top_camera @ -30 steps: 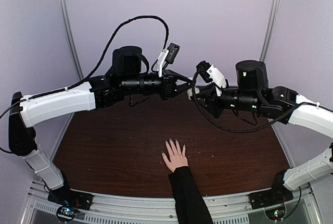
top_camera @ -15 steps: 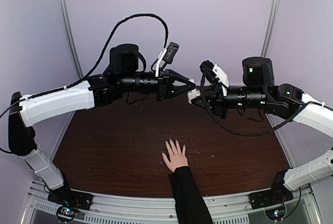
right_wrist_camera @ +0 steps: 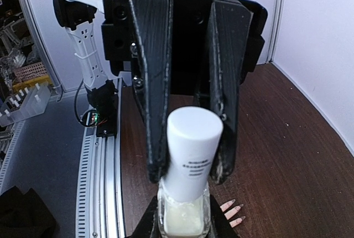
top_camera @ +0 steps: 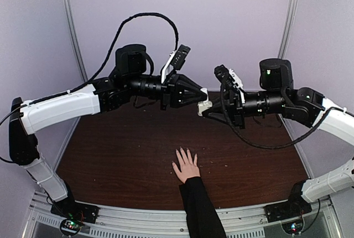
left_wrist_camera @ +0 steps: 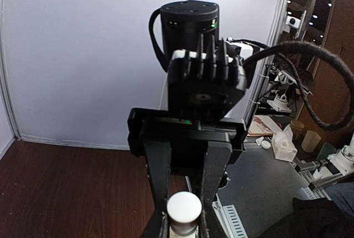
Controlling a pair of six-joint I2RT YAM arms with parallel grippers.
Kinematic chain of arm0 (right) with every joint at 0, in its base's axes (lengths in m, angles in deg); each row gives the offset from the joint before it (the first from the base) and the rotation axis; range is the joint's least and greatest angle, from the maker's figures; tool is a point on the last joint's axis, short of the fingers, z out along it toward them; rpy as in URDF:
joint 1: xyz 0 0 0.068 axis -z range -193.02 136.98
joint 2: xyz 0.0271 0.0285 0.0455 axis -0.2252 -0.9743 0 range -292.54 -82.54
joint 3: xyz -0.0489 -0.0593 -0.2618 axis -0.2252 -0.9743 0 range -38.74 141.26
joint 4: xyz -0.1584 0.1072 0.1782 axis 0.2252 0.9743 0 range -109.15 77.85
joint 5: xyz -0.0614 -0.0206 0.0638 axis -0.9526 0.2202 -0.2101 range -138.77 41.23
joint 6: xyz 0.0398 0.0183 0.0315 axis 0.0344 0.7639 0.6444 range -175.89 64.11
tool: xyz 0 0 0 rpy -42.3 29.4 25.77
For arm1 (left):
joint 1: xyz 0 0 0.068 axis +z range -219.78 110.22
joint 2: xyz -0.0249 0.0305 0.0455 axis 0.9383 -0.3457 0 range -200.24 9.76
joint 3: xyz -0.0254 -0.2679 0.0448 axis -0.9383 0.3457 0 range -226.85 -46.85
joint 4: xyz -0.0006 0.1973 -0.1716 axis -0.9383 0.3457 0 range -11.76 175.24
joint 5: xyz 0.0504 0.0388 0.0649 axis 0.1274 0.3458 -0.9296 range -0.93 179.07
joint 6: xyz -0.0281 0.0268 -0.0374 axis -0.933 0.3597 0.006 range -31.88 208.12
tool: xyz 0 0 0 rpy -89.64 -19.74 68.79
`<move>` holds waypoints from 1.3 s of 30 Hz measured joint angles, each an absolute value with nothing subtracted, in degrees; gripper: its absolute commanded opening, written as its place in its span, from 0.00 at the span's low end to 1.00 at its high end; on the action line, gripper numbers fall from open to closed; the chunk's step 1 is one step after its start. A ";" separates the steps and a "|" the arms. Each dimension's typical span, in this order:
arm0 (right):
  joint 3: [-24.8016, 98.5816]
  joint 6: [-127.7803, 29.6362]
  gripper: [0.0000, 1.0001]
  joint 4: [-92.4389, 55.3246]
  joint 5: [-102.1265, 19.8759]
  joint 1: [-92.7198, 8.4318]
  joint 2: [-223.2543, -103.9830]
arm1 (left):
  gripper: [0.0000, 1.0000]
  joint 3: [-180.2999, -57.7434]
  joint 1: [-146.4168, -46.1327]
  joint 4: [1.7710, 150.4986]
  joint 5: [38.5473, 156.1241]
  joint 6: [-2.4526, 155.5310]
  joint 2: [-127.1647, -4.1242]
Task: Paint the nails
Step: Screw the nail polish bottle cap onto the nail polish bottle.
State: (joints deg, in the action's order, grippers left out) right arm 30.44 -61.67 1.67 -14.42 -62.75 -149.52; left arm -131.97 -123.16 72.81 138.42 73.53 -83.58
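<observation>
– So, what has each tool got?
– The left tool (right_wrist_camera: 191,166) is pinched on the white cap (right_wrist_camera: 193,133). The right tool (right_wrist_camera: 183,228) is clamped round the glass bottle (right_wrist_camera: 182,207). They meet in the air above the desk (top_camera: 121,149).
– Uncapping, by the look. How should it go?
– Right holds firm, left twists about the bottle's own axis, then draws straight off, so the brush comes out clean and nothing spills.
– And the nails (right_wrist_camera: 241,209)?
– On the hand (top_camera: 186,167), flat at the desk's near middle, well apart from the tools. Its fingers are spread and point far, leaning slightly left. The long axis runs near to far, in line with the black sleeve (top_camera: 199,210).
</observation>
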 measured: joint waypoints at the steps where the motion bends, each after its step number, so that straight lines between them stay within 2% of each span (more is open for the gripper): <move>1: 30.44 -61.67 0.00 1.67 -13.61 -62.73 -149.52 | 0.00 -132.19 -123.16 73.18 139.23 74.21 -83.64; 8: 30.55 -61.69 0.00 1.69 -9.61 -62.69 -149.58 | 0.00 -135.41 -123.18 78.93 142.63 79.32 -84.23; 17: 30.55 -61.93 0.00 2.32 -9.54 -62.69 -149.61 | 0.06 -136.24 -123.14 81.51 142.72 80.61 -84.43; 21: 30.55 -61.97 0.00 2.37 -9.57 -62.69 -149.63 | 0.14 -136.67 -123.12 82.45 142.55 80.98 -84.43; 24: 30.55 -62.10 0.00 2.23 -9.83 -62.69 -149.63 | 0.26 -137.22 -123.12 83.43 142.15 81.24 -84.43; 28: 30.64 -62.45 0.00 1.19 -10.35 -62.67 -149.61 | 0.32 -137.35 -123.14 85.66 140.10 81.38 -84.43; 34: 30.62 -63.20 0.00 -0.43 -12.54 -62.64 -149.72 | 0.52 -136.02 -123.12 86.51 134.15 81.16 -82.25; 39: 30.62 -63.22 0.00 -2.77 -16.10 -62.64 -149.69 | 0.57 -133.57 -123.07 87.41 130.42 81.11 -80.15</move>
